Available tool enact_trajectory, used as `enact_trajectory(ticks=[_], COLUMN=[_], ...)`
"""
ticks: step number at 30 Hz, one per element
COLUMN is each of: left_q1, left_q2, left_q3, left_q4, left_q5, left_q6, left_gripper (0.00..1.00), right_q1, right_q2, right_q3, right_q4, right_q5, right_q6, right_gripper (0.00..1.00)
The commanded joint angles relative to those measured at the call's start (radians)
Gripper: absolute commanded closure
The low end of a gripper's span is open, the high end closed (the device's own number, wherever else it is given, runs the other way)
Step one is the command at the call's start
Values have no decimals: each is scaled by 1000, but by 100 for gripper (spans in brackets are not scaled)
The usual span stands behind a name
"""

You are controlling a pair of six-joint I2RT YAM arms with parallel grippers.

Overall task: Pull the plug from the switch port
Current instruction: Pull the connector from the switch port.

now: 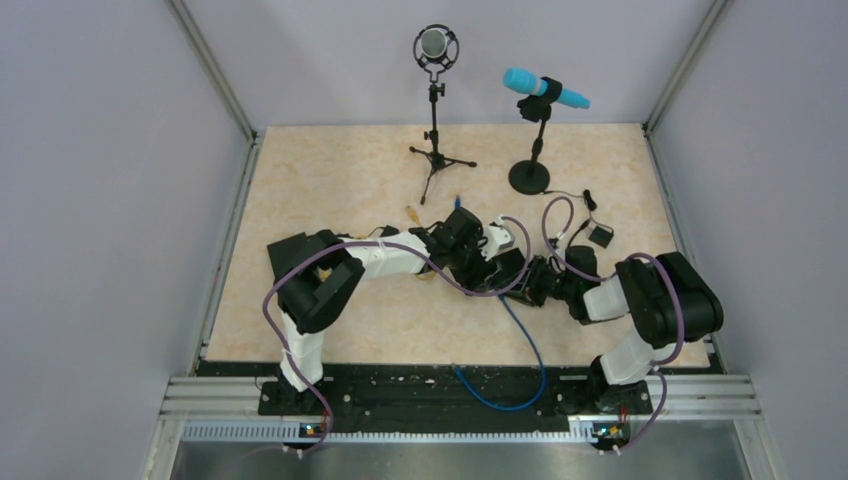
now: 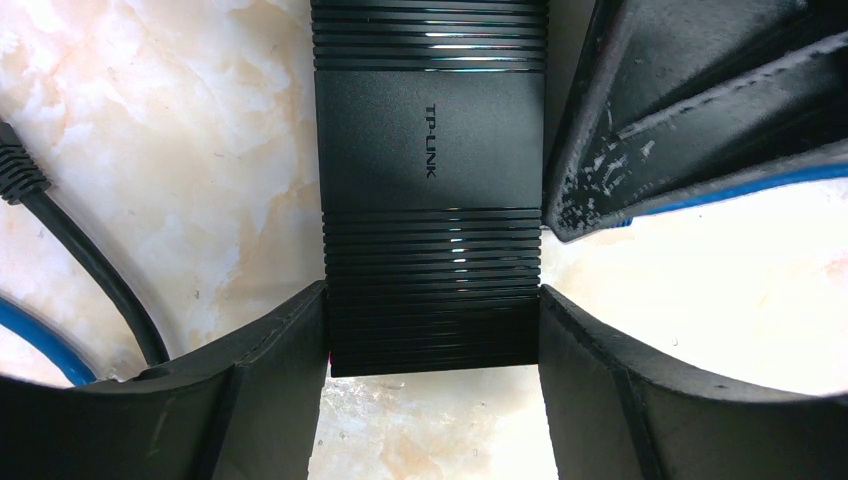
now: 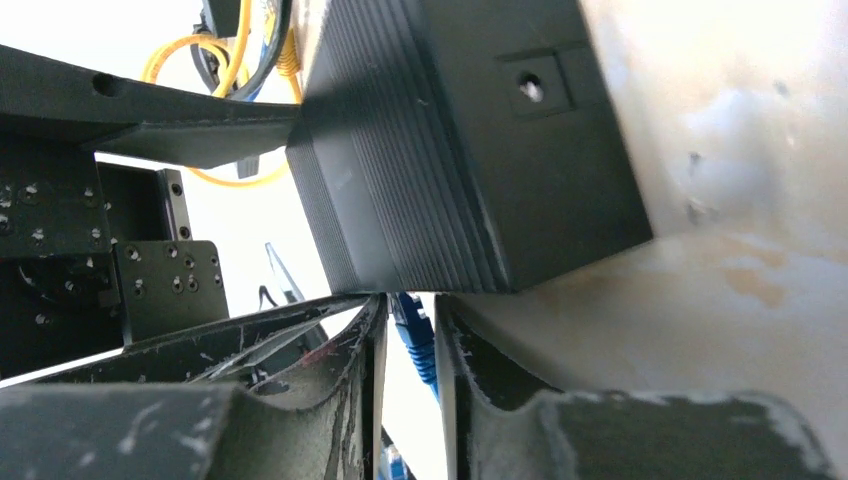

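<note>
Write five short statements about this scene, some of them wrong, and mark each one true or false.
1. The left gripper clamps the black switch box by two opposite sides. True.
2. The lettering on top of the switch box reads NETGEAR. False: it reads TP-LINK.
3. A blue plug sits between the fingers of the right gripper. True.
4. The microphone on the round-base stand is red. False: it is light blue.
5. A yellow cable loops beyond the switch box in the right wrist view. True.
</note>
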Motion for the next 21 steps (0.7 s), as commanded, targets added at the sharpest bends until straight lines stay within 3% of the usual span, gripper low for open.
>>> enact_trajectory(ticks=[1, 5, 11, 14, 17, 21], left_q1=[-9, -9, -9, -9, -9, -7], left_q2=[17, 17, 23, 18, 25, 27], left_q3=[-16, -17, -9, -20, -20, -25], left_q4=[-36, -33, -49, -40, -39, -35], left_q5=[32, 34, 31, 28, 23, -2], left_q6=[-8, -9, -6, -12, -15, -10], left_gripper=[36, 36, 36, 36, 36, 36], right_q1=[19, 19, 19, 18, 18, 18], right_q2=[33, 53, 37, 10, -52, -209], right_q3=[-28, -18, -47, -55, -51, -32], right_q4=[-113, -86, -79, -91, -173, -407], right_q5=[52, 46, 59, 65, 95, 191], right_q6=[-52, -30, -30, -32, -58, -132], right_gripper=[82, 84, 100, 100, 100, 100])
